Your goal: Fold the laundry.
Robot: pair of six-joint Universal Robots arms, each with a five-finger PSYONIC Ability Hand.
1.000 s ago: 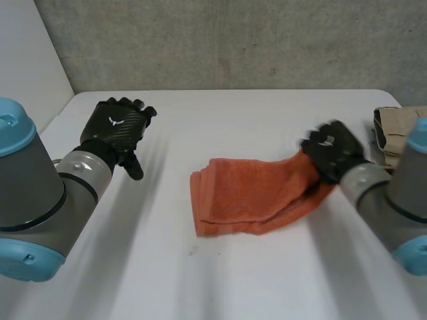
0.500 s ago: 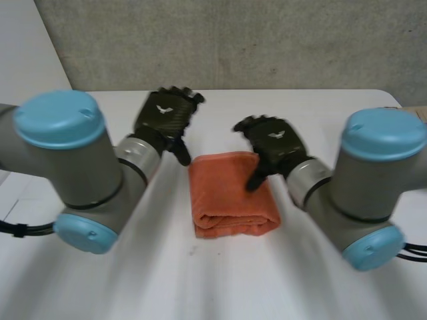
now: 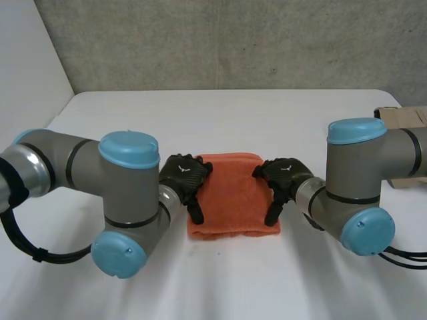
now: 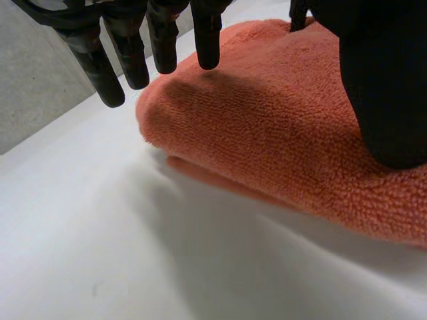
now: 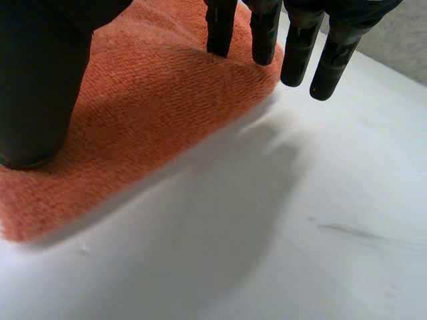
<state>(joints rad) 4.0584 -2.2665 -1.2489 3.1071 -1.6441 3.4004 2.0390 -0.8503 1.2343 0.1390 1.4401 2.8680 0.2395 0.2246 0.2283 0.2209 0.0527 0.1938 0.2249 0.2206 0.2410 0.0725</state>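
Observation:
A folded orange towel (image 3: 232, 195) lies on the white table (image 3: 220, 120) between my two hands. My left hand (image 3: 184, 177) rests at the towel's left edge and is open; its straight fingers (image 4: 160, 37) hover over the fold and its thumb presses the orange towel (image 4: 280, 140). My right hand (image 3: 283, 176) is at the towel's right edge, also open. In the right wrist view its fingers (image 5: 263, 30) reach past the corner of the towel (image 5: 153, 100) while the thumb stands on the cloth. Neither hand grips the towel.
A tan folded cloth (image 3: 402, 117) sits at the table's far right edge, behind my right arm. A grey wall (image 3: 227, 40) runs along the back. Both elbows hang over the table's near part.
The right hand carried the towel's right end over to the left and let go. Both arms swung inward, and the hands now sit at the folded towel's two sides.

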